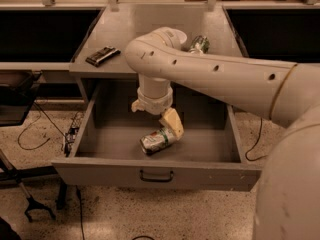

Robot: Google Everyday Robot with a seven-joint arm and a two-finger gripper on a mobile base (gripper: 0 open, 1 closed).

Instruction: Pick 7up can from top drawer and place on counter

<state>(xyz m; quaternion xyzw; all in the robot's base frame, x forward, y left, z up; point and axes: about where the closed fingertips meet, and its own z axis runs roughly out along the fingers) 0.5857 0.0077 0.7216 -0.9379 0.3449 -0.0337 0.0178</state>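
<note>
1. The top drawer (105,170) stands pulled fully out below the counter (145,19), its floor open from above so that the arm can reach straight down into it.
2. The 7up can (157,140) lies on its side near the middle of the drawer floor, close to the front panel and well apart from both side walls.
3. The gripper (155,118) hangs inside the drawer just above the can. Its two tan fingers (171,123) appear spread and grip nothing. The right one slants down to the can's upper side, touching it or nearly so.
4. By my reading this is the approach to the grasp, and the can is not yet lifted.
5. Open room: bare floor lies left, right and behind the can. In front, the drawer's front panel and its handle (156,175) stand close, so a nudge may roll the can against that edge.
6. On the counter, a green can (199,44) sits beside the arm's elbow and a dark flat object (102,55) lies near the left edge. The bare stretch behind the dark object looks best for setting down.
</note>
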